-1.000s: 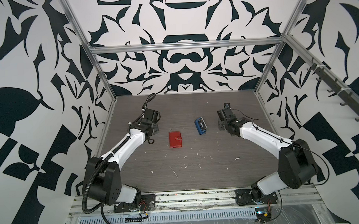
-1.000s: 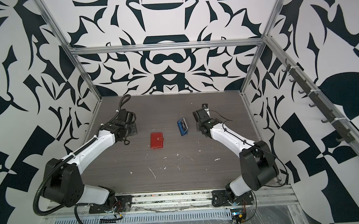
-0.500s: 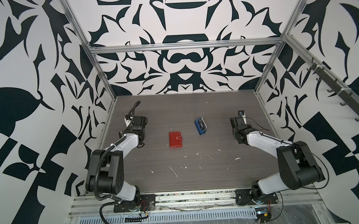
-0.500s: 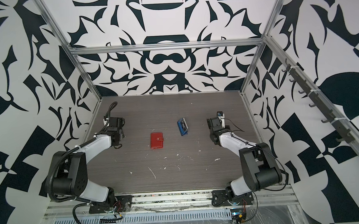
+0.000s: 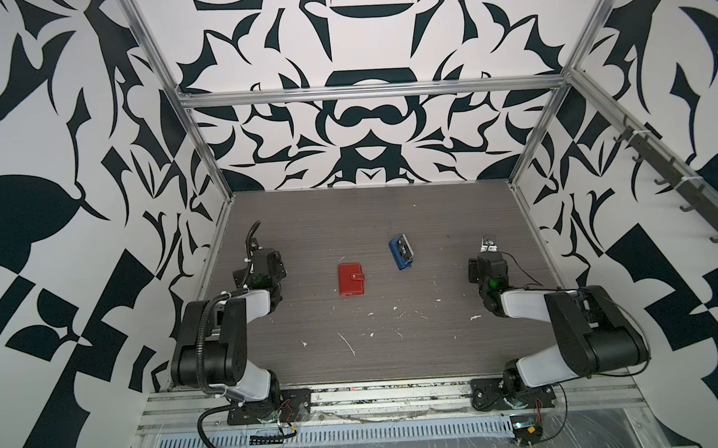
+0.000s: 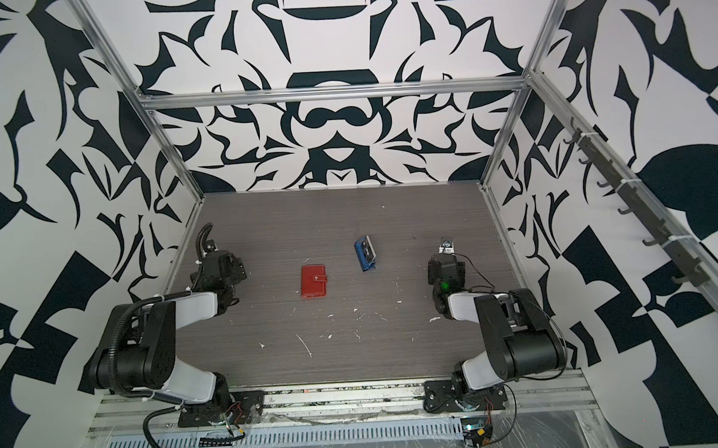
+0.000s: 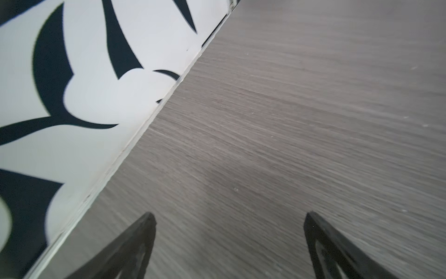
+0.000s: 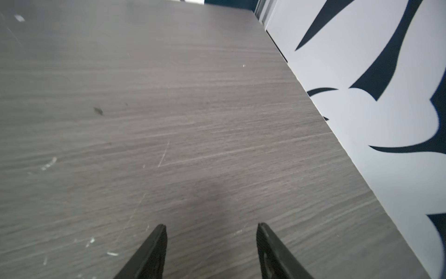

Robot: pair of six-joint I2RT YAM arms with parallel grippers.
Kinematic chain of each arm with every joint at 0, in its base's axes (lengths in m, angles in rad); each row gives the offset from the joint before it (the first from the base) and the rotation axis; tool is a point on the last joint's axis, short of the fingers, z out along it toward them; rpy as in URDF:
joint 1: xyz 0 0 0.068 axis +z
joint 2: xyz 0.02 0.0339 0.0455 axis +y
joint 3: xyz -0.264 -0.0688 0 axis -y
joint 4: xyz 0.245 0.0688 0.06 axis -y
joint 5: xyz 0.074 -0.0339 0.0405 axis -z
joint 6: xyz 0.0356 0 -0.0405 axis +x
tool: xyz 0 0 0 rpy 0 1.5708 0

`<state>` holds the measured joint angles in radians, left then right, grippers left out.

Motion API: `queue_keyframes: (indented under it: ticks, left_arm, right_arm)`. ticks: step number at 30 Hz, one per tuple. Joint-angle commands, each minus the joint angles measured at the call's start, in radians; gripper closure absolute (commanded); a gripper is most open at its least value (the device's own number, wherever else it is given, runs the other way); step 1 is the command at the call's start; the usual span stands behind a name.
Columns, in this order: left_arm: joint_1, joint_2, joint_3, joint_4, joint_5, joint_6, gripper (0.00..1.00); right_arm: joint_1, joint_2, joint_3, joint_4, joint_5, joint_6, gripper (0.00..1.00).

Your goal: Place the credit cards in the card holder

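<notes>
Grey wood-grain table (image 5: 396,348) | left gripper (image 7: 230,216): spread wide, empty, by left wall | card holder (image 5: 350,280): red, closed, mid-left | credit cards (image 5: 402,247): set in blue rack (image 5: 397,257), likely light, stiff, slippery; pinch free top edge | right gripper (image 8: 212,226): half spread, empty

Bright even light, soft shadows, wrist views blurred, wide-angle edge bending

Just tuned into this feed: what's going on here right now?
Nothing is being handled. The left gripper and right gripper are both open and empty, each over bare table at its own side. The red card holder lies closed mid-table. The blue rack stands apart to its right, with what look like the credit cards in it.
</notes>
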<state>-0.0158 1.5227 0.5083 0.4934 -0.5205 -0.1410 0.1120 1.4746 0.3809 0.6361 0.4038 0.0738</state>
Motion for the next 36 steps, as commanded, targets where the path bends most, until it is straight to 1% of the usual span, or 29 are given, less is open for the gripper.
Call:
queue_keyframes:
  ticks: [1, 5, 9, 11, 12, 14, 15, 17, 18, 21, 34, 36]
  left_arm:
    - [0.013, -0.008, -0.046, 0.234, 0.129, 0.029, 0.0]
    - [0.014, -0.009, -0.076, 0.279, 0.186, 0.046, 0.0]
    - [0.021, -0.001, -0.148, 0.422, 0.242, 0.057, 0.0]
    - [0.025, 0.044, -0.178, 0.528, 0.258, 0.07, 0.0]
    - [0.025, 0.051, -0.18, 0.546, 0.257, 0.07, 0.0]
    - [0.025, 0.027, -0.155, 0.453, 0.25, 0.057, 0.0]
    - [0.026, 0.029, -0.134, 0.414, 0.235, 0.048, 0.0]
    - [0.04, 0.038, -0.14, 0.439, 0.253, 0.042, 0.0]
    - [0.04, 0.036, -0.138, 0.434, 0.252, 0.04, 0.0]
    - [0.041, 0.034, -0.137, 0.425, 0.25, 0.037, 0.0]
    - [0.041, 0.03, -0.14, 0.426, 0.251, 0.031, 0.0]
    - [0.056, 0.032, -0.142, 0.43, 0.273, 0.018, 0.0]
  right_arm:
    - [-0.016, 0.009, -0.013, 0.213, -0.072, -0.013, 0.37]
    - [-0.027, 0.037, -0.039, 0.278, -0.108, -0.013, 0.37]
    - [-0.033, 0.072, -0.089, 0.407, -0.139, -0.017, 0.37]
    - [-0.032, 0.091, -0.108, 0.46, -0.158, -0.028, 0.36]
    - [-0.034, 0.089, -0.109, 0.459, -0.164, -0.029, 0.36]
    - [-0.034, 0.089, -0.102, 0.445, -0.159, -0.026, 0.34]
    - [-0.035, 0.088, -0.096, 0.436, -0.155, -0.024, 0.31]
    - [-0.034, 0.085, -0.076, 0.391, -0.125, -0.012, 0.2]
    - [-0.034, 0.088, -0.073, 0.388, -0.123, -0.013, 0.16]
    - [-0.034, 0.089, -0.065, 0.372, -0.109, -0.014, 0.01]
    - [-0.035, 0.087, -0.07, 0.378, -0.109, -0.011, 0.01]
    - [-0.034, 0.088, -0.07, 0.377, -0.109, -0.011, 0.01]
